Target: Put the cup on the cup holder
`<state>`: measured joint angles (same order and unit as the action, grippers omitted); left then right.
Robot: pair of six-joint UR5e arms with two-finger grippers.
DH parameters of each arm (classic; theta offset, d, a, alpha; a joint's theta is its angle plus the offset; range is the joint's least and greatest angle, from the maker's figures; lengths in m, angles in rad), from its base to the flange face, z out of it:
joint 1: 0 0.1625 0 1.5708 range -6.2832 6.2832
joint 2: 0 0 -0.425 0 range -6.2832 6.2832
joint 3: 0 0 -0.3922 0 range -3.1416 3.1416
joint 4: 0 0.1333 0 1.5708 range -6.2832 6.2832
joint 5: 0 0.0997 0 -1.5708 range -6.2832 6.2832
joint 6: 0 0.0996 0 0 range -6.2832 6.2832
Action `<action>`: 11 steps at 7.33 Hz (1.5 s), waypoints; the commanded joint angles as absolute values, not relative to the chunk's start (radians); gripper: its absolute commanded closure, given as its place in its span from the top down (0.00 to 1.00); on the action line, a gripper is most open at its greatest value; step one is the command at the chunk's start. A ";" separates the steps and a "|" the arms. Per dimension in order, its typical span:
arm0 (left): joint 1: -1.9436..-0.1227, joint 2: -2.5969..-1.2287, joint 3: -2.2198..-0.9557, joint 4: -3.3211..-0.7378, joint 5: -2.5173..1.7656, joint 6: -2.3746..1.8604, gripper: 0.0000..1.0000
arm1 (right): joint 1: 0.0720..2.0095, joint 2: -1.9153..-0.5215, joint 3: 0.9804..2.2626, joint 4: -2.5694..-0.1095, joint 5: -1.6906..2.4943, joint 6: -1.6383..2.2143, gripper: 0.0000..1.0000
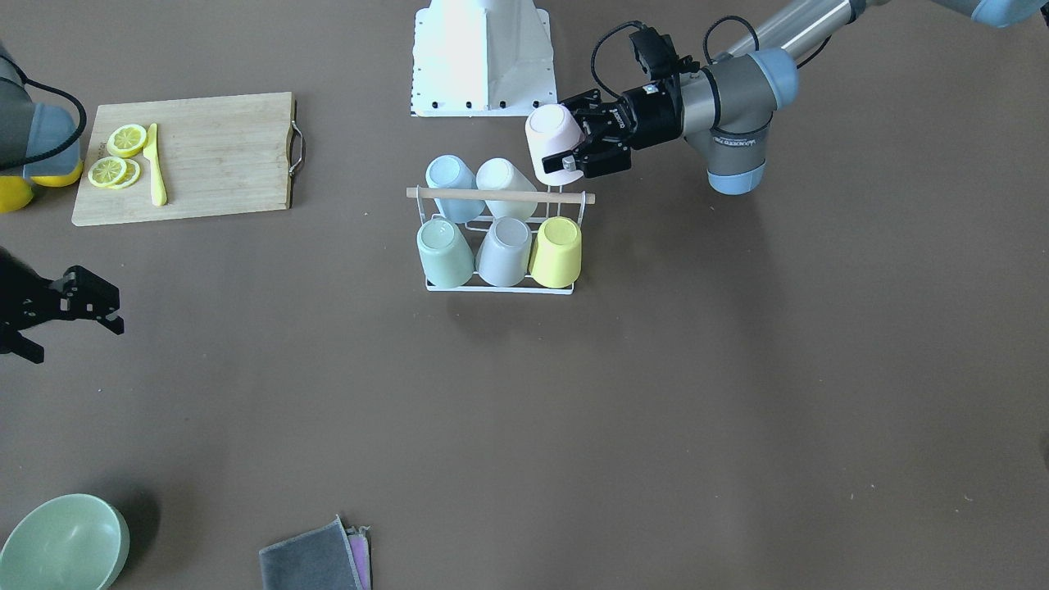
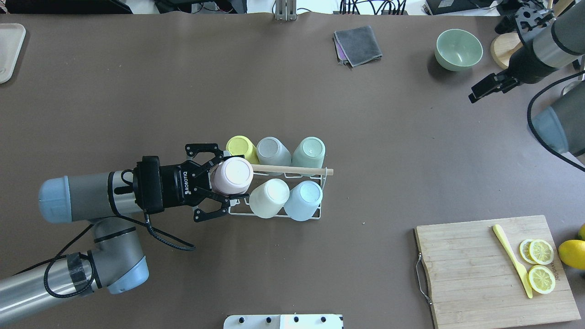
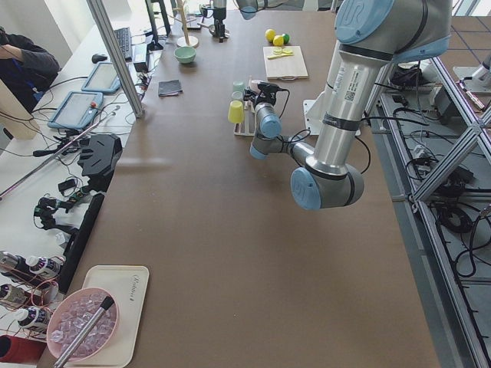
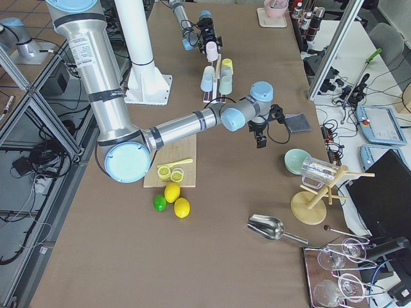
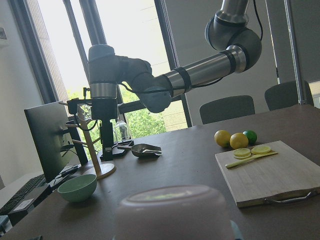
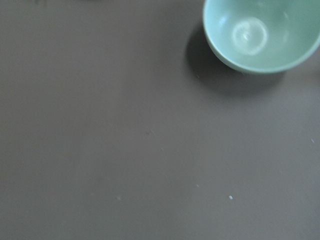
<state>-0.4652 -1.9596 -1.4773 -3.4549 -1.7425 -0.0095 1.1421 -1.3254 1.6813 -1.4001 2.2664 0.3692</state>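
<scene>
The cup holder (image 2: 297, 171), a white wire rack with a wooden rod across the top, stands mid-table. Upside-down cups sit on it: yellow (image 2: 241, 147), grey (image 2: 273, 151), green (image 2: 309, 151), white (image 2: 268, 197) and blue (image 2: 304, 199). My left gripper (image 2: 218, 182) is shut on a pink cup (image 2: 232, 176), held upside down and raised above the rack's near-left corner. The front view shows the pink cup (image 1: 551, 141) clear above the rod (image 1: 500, 195). In the left wrist view the pink cup (image 5: 172, 210) is a blur at the bottom. My right gripper (image 1: 70, 336) hangs open and empty, far off near the bowl.
A wooden cutting board (image 2: 475, 269) with lemon slices (image 2: 540, 265) and a yellow knife (image 2: 512, 258) lies at the near right, a lemon (image 2: 573, 253) beside it. A green bowl (image 2: 458, 49) and a folded grey cloth (image 2: 358, 43) sit at the far side.
</scene>
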 commanded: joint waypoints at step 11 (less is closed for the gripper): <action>-0.426 -1.960 -1.447 -3.448 -1.744 0.098 0.43 | 1.577 -1.703 1.648 -1.559 2.244 -0.136 1.00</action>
